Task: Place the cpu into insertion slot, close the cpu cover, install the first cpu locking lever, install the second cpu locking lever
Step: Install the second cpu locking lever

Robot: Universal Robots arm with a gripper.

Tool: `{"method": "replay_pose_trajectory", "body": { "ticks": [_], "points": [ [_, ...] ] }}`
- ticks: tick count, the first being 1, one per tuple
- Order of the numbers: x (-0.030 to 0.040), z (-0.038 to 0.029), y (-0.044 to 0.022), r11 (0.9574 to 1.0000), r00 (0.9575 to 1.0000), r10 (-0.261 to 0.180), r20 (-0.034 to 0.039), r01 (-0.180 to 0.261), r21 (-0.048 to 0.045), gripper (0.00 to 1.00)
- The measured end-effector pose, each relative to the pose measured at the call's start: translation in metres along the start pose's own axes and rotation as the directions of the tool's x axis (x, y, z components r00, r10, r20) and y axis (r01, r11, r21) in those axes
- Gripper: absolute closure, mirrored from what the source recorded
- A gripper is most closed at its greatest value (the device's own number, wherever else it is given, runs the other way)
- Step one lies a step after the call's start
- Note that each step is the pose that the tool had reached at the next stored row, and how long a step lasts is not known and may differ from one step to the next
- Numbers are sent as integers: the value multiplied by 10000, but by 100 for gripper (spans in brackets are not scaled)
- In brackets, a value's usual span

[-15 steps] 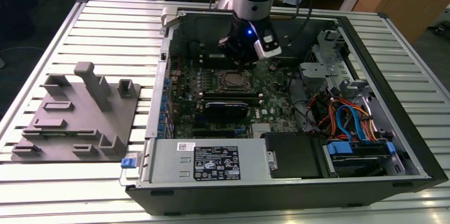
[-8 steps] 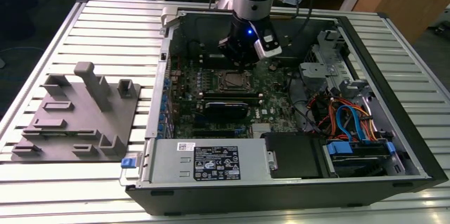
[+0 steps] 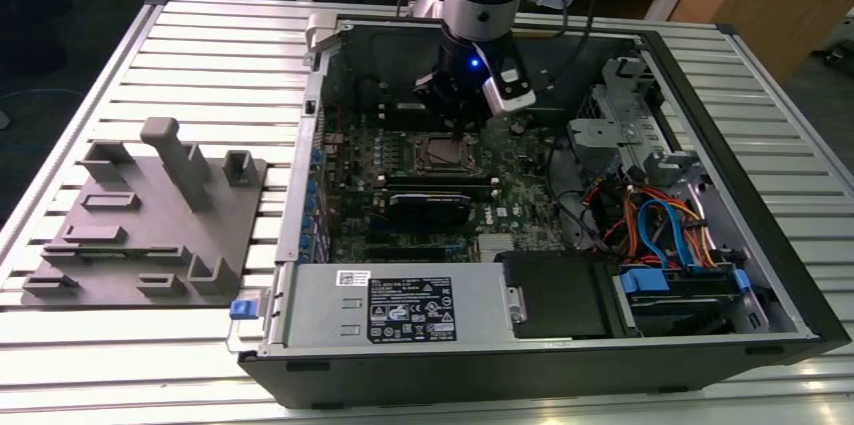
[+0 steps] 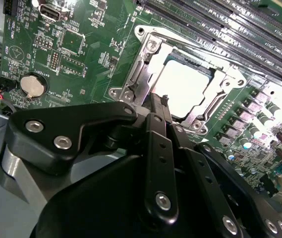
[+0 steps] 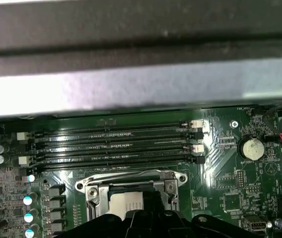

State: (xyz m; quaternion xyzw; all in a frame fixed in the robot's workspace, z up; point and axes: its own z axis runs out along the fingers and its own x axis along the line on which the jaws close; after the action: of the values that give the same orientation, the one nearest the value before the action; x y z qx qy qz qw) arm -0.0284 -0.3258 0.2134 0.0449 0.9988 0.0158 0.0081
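Observation:
The cpu (image 4: 184, 85) shows its bright silvery top inside the insertion slot (image 4: 131, 74) on the green board. The cpu cover (image 4: 219, 74), a silvery frame, lies flat around the chip. My gripper (image 4: 159, 103) has its black fingers pressed together, with the tips at the socket's near edge beside the chip. Whether they touch a locking lever I cannot tell. In the first wrist view the cpu (image 5: 126, 201) sits in the insertion slot (image 5: 88, 188) just past the gripper (image 5: 148, 215). In the exterior view the gripper (image 3: 461, 117) hangs just behind the insertion slot (image 3: 438, 152).
Long black memory slots (image 5: 116, 144) run beside the socket. A coin battery (image 5: 252, 148) sits on the board. The open computer case (image 3: 747, 275) holds a power supply (image 3: 387, 307), coloured cables (image 3: 654, 225) and a black block (image 3: 430, 207). A grey fixture plate (image 3: 147, 235) lies at the exterior view's left.

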Motion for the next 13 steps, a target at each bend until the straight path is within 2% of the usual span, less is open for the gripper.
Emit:
{"method": "replay_pose_trajectory", "body": {
  "ticks": [13],
  "points": [
    [-4,-1,-37,10000,10000,-1,0,1,1,90]
  ]
}}
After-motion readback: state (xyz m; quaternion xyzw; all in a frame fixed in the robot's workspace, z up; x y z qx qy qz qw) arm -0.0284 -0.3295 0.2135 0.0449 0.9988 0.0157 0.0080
